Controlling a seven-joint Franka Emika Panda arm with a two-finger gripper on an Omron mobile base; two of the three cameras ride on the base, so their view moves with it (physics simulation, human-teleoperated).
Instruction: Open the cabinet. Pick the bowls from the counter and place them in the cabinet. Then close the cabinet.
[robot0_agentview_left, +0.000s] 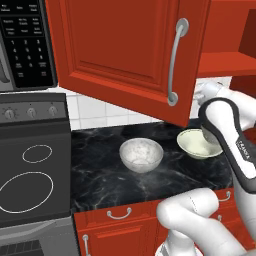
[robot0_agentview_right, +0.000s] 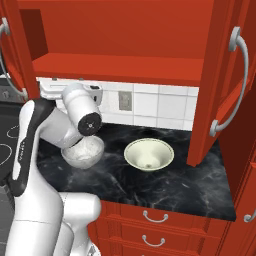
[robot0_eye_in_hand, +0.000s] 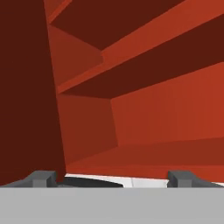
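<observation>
The red cabinet (robot0_agentview_right: 120, 67) stands open, and its left door (robot0_agentview_left: 120, 45) with the silver bar handle (robot0_agentview_left: 175, 60) swings out over the counter (robot0_agentview_left: 100, 185). Both bowls rest on the black marble. The grey-white mottled bowl (robot0_agentview_left: 141, 154) sits left of the cream bowl (robot0_agentview_left: 192, 145), which my arm partly covers. From the right side the cream bowl (robot0_agentview_right: 148, 154) is in full sight, while the mottled bowl (robot0_agentview_right: 82, 151) sits half behind my wrist. My gripper (robot0_eye_in_hand: 113, 179) is open and empty, fingertips (robot0_eye_in_hand: 43, 178) wide apart, looking up into the cabinet's red interior (robot0_eye_in_hand: 166, 118).
A dark grey stovetop (robot0_agentview_left: 30, 175) with white rings lies left of the counter, with a microwave (robot0_agentview_left: 27, 45) above it. The cabinet's right door (robot0_agentview_right: 235, 85) stands out at the right. Red drawer fronts (robot0_agentview_right: 155, 217) run below the counter edge. A wall outlet (robot0_agentview_right: 125, 101) sits on the white tiles.
</observation>
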